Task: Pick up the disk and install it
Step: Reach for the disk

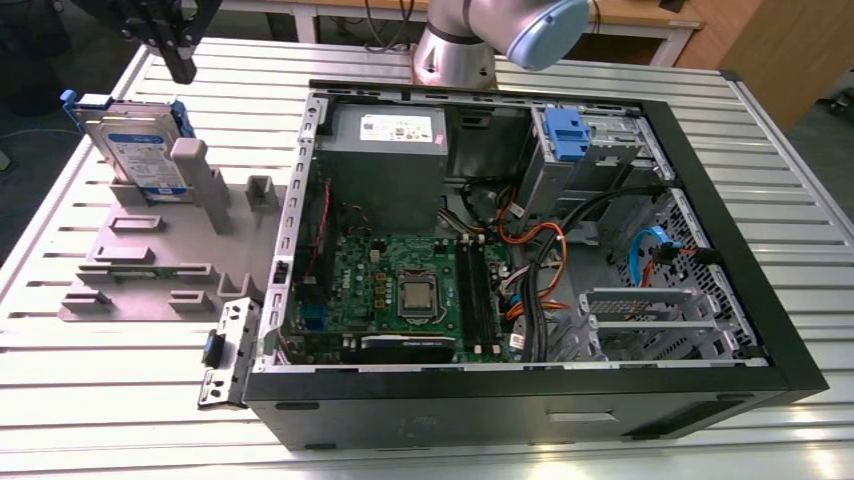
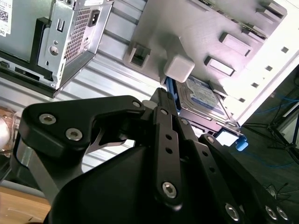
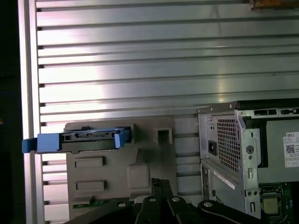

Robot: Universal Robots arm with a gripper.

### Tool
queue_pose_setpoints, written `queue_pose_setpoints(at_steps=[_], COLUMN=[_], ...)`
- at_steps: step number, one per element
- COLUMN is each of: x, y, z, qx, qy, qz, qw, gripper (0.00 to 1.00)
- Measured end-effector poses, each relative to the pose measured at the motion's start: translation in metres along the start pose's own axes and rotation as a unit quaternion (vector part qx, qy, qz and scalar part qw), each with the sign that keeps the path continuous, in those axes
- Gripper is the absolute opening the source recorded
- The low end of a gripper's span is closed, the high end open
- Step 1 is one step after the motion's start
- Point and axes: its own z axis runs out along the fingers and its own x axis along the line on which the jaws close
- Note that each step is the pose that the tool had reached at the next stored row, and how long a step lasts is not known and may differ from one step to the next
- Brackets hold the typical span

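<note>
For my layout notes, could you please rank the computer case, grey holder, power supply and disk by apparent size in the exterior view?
1. computer case
2. grey holder
3. power supply
4. disk

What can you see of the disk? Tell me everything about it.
The disk is a flat silver hard drive with a white-and-blue label, framed by a blue plastic carrier. It stands on edge, nearly upright, in the grey holder on the slatted metal table, at the exterior view's left of the open computer case. Only the holder touches it; the gripper hangs above, clear of it.
</note>
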Motion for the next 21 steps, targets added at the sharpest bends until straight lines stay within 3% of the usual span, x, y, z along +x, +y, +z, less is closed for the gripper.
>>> queue_pose_setpoints(at_steps=[5,14,21], x=[0.0058,0.0082,0.0263], y=[0.0003,0.0003,0.0028], z=[0.0000,0.0000,0.0011], qx=[0.0000,0.0000,0.0001], qy=[0.0000,0.0000,0.0007], qz=[0.000,0.000,0.000], qw=[1.00000,1.00000,1.00000], gripper=[0.11,0.11,0.11])
